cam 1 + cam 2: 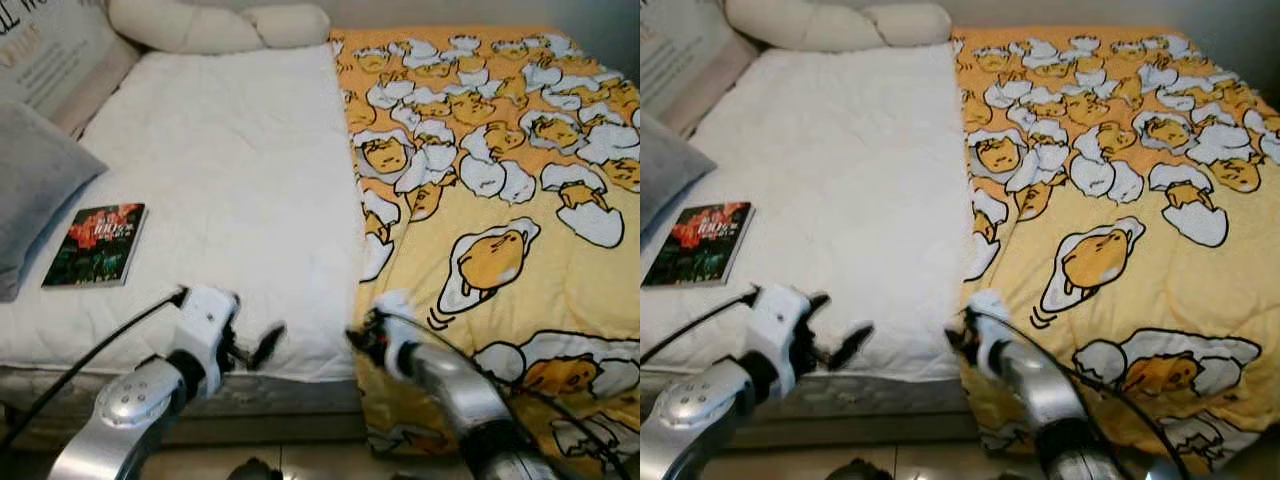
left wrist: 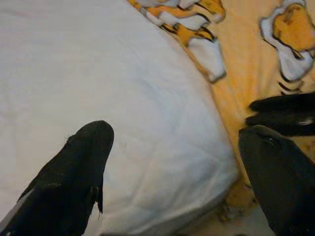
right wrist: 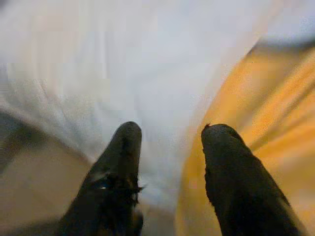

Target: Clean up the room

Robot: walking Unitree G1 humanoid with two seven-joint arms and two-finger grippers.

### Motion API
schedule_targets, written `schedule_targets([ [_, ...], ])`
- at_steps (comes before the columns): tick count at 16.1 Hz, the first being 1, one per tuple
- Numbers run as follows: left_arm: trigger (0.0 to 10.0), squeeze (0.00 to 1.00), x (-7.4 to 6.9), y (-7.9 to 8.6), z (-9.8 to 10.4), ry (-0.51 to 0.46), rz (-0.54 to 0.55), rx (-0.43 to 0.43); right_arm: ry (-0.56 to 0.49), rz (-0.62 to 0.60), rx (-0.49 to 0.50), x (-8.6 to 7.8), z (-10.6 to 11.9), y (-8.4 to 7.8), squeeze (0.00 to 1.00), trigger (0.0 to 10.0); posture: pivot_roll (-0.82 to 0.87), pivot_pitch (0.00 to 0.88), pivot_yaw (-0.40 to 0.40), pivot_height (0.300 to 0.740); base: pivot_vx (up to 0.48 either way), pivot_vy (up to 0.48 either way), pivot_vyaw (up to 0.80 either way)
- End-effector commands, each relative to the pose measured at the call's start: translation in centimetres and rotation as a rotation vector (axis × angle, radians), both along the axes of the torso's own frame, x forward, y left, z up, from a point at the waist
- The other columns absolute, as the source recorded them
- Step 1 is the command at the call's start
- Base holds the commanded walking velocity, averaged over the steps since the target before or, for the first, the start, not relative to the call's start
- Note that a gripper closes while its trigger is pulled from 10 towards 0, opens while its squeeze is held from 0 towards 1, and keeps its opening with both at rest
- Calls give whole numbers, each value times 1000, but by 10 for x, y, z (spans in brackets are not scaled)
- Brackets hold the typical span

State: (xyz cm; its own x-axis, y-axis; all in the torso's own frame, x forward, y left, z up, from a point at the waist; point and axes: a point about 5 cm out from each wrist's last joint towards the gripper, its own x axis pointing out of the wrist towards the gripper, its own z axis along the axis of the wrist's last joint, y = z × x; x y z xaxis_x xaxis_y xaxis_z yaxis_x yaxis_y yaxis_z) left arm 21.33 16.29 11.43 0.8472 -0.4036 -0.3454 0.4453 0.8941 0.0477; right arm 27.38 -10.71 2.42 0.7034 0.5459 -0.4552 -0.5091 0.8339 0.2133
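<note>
The head views are showing a bed with a white quilted mattress cover (image 1: 230,190) and a yellow blanket printed with egg-yolk figures (image 1: 500,200) lying over its right half. A glossy paperback book with a dark red cover (image 1: 97,245) is lying flat near the bed's left edge, beside a grey pillow (image 1: 35,185). The left gripper (image 2: 172,167) is hovering wide open and empty at the bed's front edge. The right gripper (image 3: 170,140) is hanging partly open, gripping nothing, over the blanket's inner edge; its view is blurred.

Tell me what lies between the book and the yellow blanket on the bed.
Bare white mattress cover only, as the left eye view shows: nothing rests between the book and the yellow blanket.
</note>
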Motion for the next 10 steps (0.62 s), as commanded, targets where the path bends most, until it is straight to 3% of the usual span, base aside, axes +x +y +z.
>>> schedule_targets([
  [1,10000,0,3,6,1,-23,54,17,-73,-12,42,6,18,-1,1000,10000,27,0,45,740,0,0,0],
  [2,10000,0,6,8,2,-45,86,15,-126,-20,43,3,26,-4,1000,10000,17,0,44,740,0,0,0],
  [4,10000,0,17,14,1,-104,226,37,-263,-226,1,-12,44,-25,1000,10000,1,0,38,740,0,0,-400],
  [5,10000,0,18,13,1,-114,245,19,-292,-320,-20,-19,44,-35,1000,10000,0,0,30,740,0,0,-800],
  [9,10000,0,13,10,-4,-82,286,-34,-301,-418,-21,-37,49,-46,1000,10000,16,0,6,740,0,0,-800],
  [10,10000,686,10,12,-5,-78,310,-70,-303,-436,-17,-41,49,-50,1000,10000,19,0,-4,740,0,0,-800],
])
